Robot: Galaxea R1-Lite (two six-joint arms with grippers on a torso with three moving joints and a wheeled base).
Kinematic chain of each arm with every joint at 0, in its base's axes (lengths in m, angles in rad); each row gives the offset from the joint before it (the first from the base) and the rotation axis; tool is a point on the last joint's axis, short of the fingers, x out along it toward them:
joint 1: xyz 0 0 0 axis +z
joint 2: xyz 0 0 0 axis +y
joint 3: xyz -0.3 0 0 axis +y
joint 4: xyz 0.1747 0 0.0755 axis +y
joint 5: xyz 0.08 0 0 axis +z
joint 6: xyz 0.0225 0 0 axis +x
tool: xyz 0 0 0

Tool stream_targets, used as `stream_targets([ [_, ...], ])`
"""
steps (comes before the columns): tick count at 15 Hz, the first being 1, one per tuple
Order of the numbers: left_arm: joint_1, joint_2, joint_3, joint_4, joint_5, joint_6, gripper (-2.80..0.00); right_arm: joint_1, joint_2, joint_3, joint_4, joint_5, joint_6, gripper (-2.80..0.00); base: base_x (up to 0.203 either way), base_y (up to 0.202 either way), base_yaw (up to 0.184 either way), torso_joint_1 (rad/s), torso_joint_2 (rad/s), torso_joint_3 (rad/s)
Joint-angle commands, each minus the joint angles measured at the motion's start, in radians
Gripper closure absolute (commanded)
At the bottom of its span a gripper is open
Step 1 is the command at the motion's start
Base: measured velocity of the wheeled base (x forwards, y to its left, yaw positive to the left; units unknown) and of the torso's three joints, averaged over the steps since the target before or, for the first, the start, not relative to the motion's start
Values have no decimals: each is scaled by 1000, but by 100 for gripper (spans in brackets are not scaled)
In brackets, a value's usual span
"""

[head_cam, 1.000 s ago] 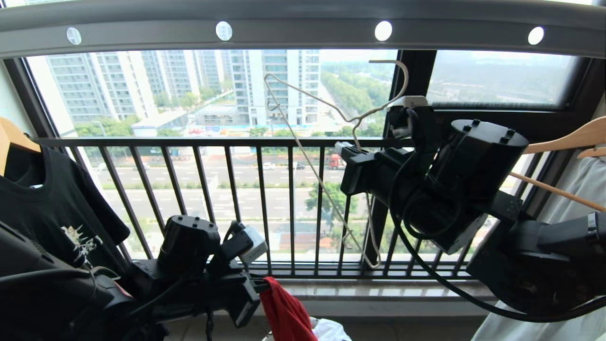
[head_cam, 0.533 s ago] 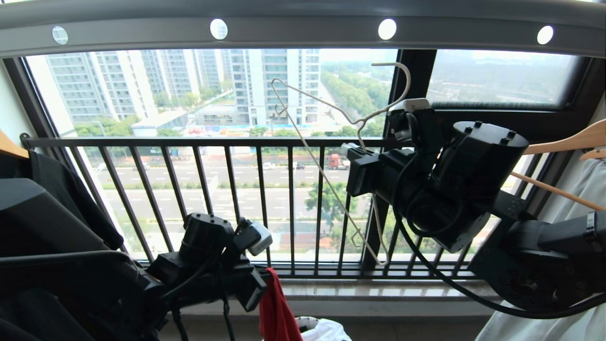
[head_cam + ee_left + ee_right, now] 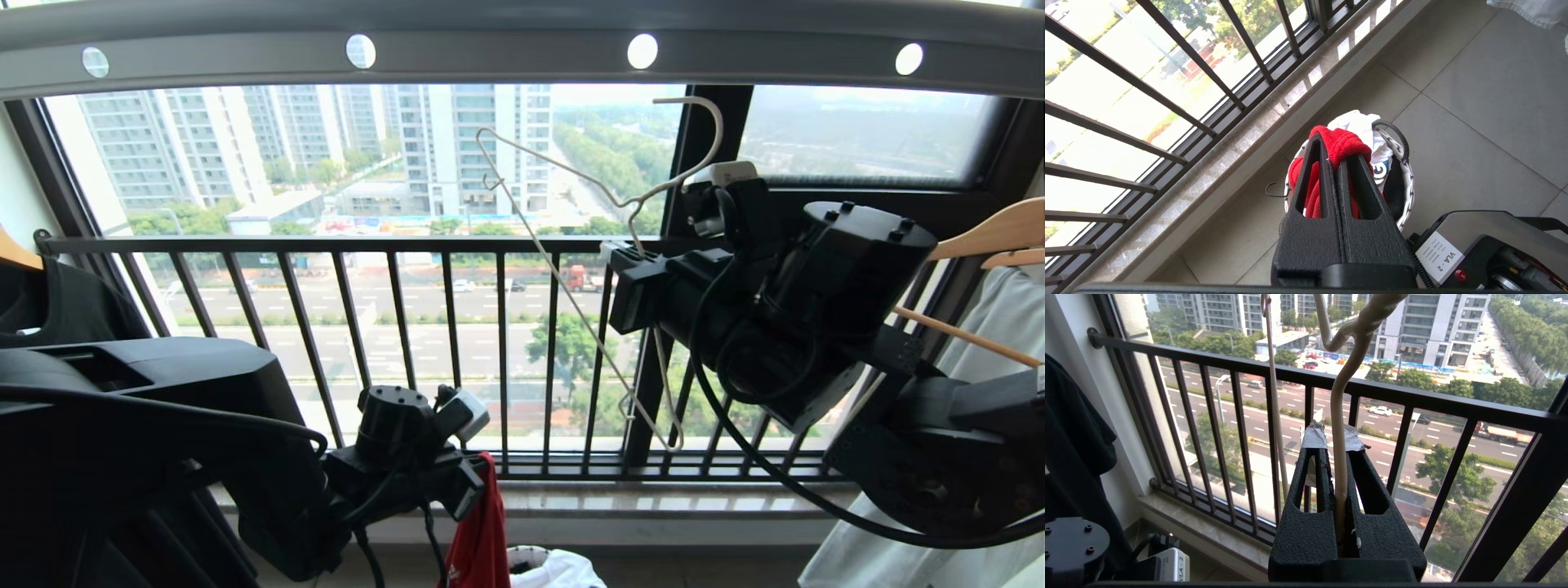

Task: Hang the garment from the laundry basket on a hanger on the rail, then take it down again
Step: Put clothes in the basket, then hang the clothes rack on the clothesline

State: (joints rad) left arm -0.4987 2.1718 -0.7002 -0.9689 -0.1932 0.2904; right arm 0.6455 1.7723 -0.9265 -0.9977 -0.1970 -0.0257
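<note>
Left fingers (image 3: 1337, 163) clamped on red garment (image 3: 1340, 143) over laundry basket (image 3: 1408, 175); right fingers (image 3: 1336, 447) clamped on hanger (image 3: 1340, 416); label "VLA-2" (image 3: 1440, 256)

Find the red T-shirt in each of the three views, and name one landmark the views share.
Head view: red T-shirt at bottom centre, hanging from the left gripper.
Left wrist view: bunched red between the fingertips, above the laundry basket.
Right wrist view: not in it.
Shared landmark: the black window railing.

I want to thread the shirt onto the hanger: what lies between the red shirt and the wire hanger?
In the head view, nothing solid: only open air before the black window railing separates the garment from the hanger.
</note>
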Motion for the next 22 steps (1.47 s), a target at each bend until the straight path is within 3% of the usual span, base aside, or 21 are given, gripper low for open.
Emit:
stream_targets([
  [1,0,-75,-8,52,-2,2,0,0,-13,2,-6,-1,0,0,0,0,0,0,0,0],
  [4,1,-108,-61,140,0,3,0,0,-20,3,-6,-1,-2,0,0,0,0,0,0,0],
  [10,9,96,-114,127,0,21,0,0,-16,3,-5,0,-8,0,0,0,0,0,0,0],
  [11,20,113,-114,123,-1,51,-35,0,-15,3,-5,1,-8,0,0,0,0,0,0,0],
  [12,22,114,-114,122,-2,52,-280,0,-14,4,-6,1,-8,0,0,0,0,0,0,0],
  [17,26,84,-83,129,1,52,-280,0,-17,8,-6,1,-8,0,0,0,0,0,0,0],
  [21,39,-54,39,120,1,47,-280,2,-7,22,-5,1,-15,0,0,0,0,0,0,0],
  [22,45,-106,66,115,-2,44,0,2,2,28,-6,1,-22,0,0,0,0,0,0,0],
])
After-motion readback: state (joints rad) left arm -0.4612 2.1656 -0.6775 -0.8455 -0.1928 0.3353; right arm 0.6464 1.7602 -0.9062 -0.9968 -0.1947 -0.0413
